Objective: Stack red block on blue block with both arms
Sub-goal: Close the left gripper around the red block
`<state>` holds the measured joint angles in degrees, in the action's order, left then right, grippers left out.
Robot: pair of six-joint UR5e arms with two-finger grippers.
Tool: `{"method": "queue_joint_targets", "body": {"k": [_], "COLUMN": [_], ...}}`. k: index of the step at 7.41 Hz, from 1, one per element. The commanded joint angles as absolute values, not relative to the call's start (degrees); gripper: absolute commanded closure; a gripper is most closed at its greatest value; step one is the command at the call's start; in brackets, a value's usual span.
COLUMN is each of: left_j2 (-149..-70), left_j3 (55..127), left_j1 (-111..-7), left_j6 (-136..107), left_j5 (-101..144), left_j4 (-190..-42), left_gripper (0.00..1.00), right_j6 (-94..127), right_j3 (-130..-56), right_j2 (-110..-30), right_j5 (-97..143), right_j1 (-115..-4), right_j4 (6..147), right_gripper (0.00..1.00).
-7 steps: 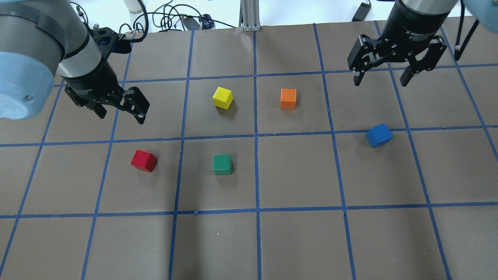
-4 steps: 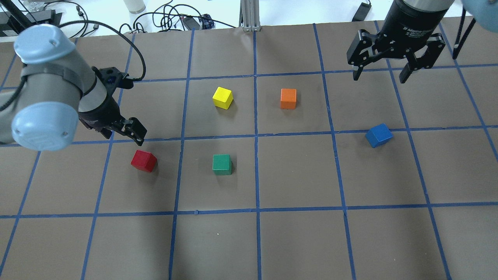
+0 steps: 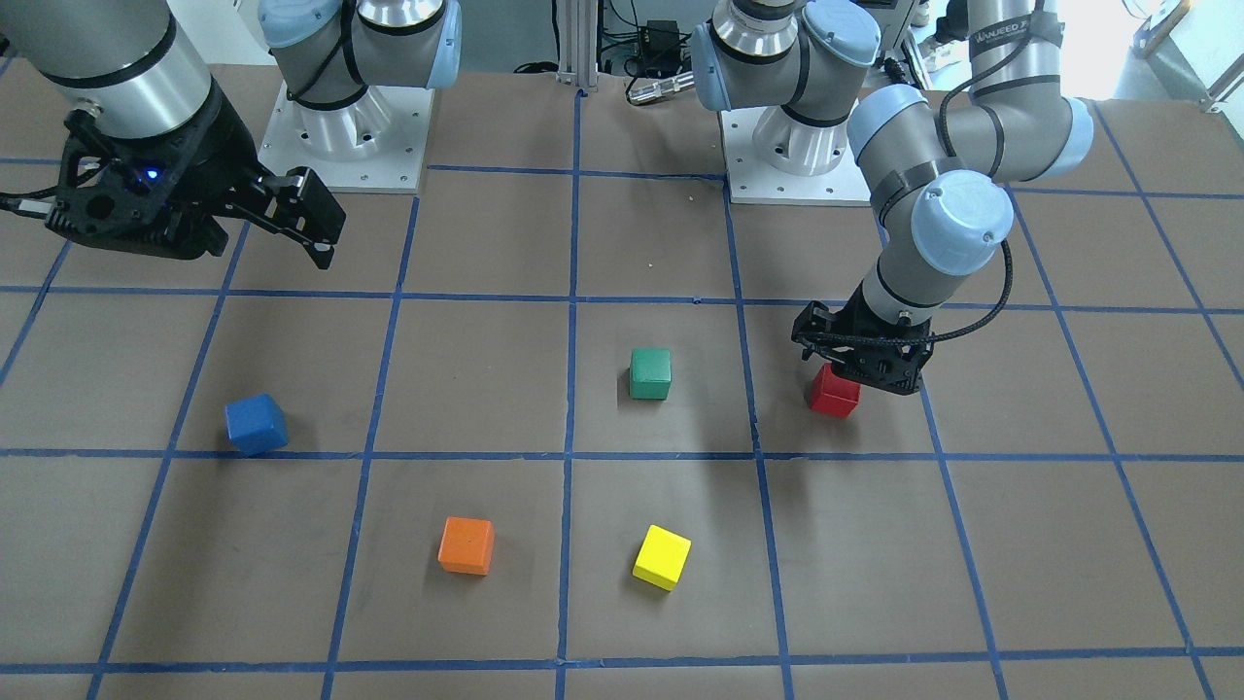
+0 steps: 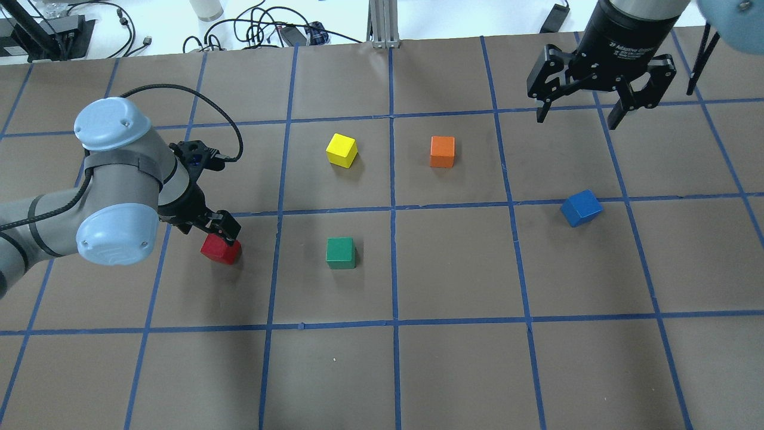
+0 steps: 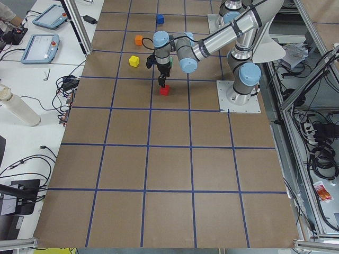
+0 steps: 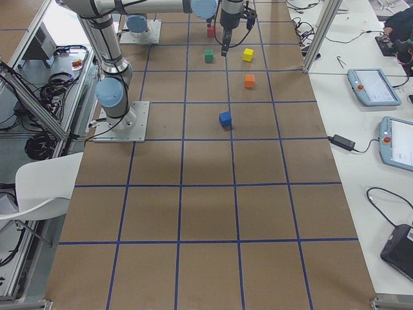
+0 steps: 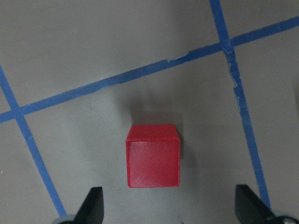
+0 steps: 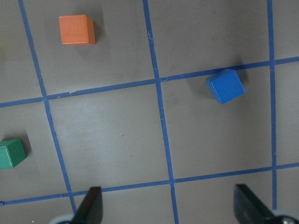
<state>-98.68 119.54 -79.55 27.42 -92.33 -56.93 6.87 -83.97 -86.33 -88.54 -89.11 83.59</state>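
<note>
The red block (image 4: 221, 251) sits on the brown paper at the left, square under my left gripper (image 4: 216, 230). In the left wrist view the red block (image 7: 153, 156) lies between the two spread fingertips (image 7: 91, 207), untouched; the left gripper is open and low over it. The blue block (image 4: 581, 208) sits alone at the right, turned a little askew, and also shows in the right wrist view (image 8: 225, 86). My right gripper (image 4: 577, 118) hangs open and empty high above the table's far right, well behind the blue block.
A green block (image 4: 341, 252) sits right of the red one. A yellow block (image 4: 341, 150) and an orange block (image 4: 442, 151) sit farther back in the middle. Blue tape lines grid the paper. Cables lie beyond the far edge.
My left arm has swung forward and down until its open gripper sits over the red block. My right gripper has drifted slightly back. No block has moved.
</note>
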Motion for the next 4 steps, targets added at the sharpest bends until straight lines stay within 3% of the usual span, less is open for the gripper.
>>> {"method": "queue_joint_targets", "body": {"k": [1,2,3,4], "left_j2": [-101.9,-103.7,-105.0,-105.5], "left_j3": [120.5,121.2,121.3,121.3], "left_j1": [-79.5,-79.5,-79.5,-79.5], "left_j6": [27.4,28.1,28.4,28.3], "left_j5": [-92.5,-92.9,-92.9,-92.9], "left_j4": [-53.6,-49.6,-46.8,-46.7], "left_gripper": [0.0,0.03,0.25,0.56], "right_j6": [7.4,6.6,6.7,7.3], "right_j3": [-85.9,-86.3,-86.1,-85.9], "right_j2": [-86.5,-86.4,-86.5,-87.0], "right_j5": [-88.5,-88.9,-89.3,-89.3], "right_j1": [-90.2,-90.2,-90.1,-90.1], "right_j4": [84.3,84.5,84.3,84.3], "right_gripper": [0.0,0.0,0.0,0.0]}}
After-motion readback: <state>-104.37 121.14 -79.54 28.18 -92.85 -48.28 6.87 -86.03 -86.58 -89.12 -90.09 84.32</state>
